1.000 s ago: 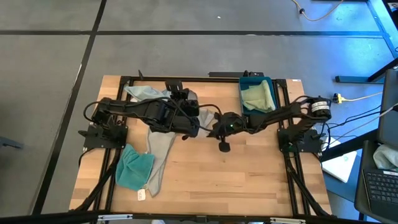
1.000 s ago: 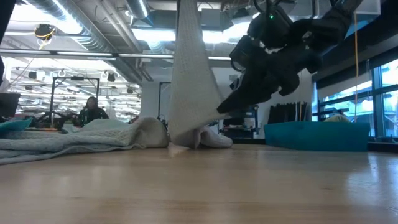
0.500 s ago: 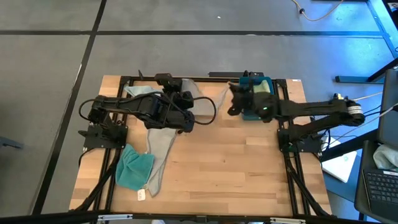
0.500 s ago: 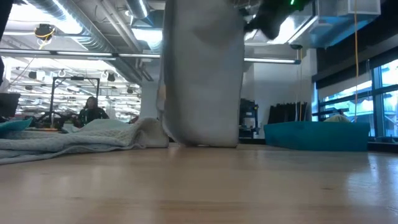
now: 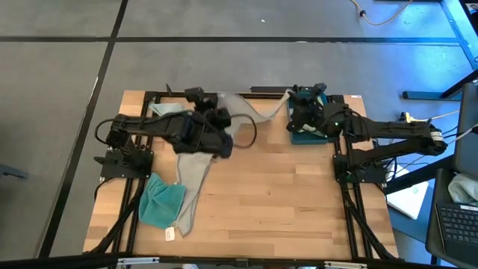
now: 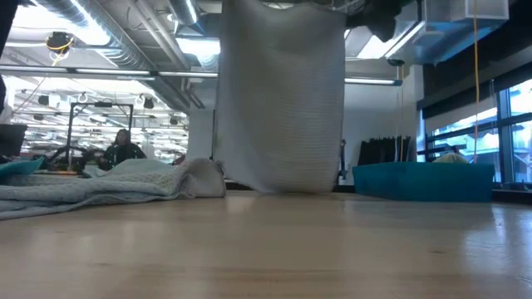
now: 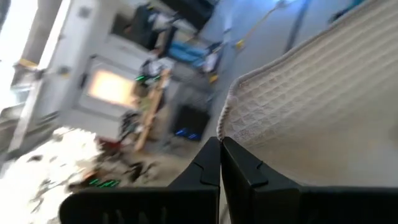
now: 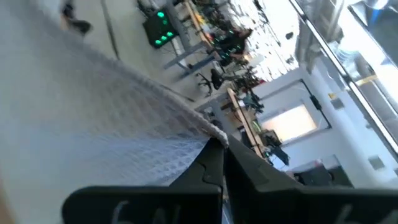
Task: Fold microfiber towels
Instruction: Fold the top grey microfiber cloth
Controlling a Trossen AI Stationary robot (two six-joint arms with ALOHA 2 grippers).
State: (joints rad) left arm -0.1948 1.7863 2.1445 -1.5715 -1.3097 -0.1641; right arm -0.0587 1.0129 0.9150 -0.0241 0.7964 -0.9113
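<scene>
While both grippers pinch its upper corners, the grey towel (image 6: 283,100) hangs spread between them toward the table's (image 5: 284,202) twelve o'clock edge. Left gripper (image 5: 216,119) at eleven, right gripper (image 5: 295,101) at one, jaws clamped tight on cloth.

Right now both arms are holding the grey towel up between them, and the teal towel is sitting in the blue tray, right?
Not quite. In the high view the teal towel lies on the table near the left front corner, not in the blue tray. The rest holds: the left gripper and right gripper hold the grey towel stretched between them.
</scene>
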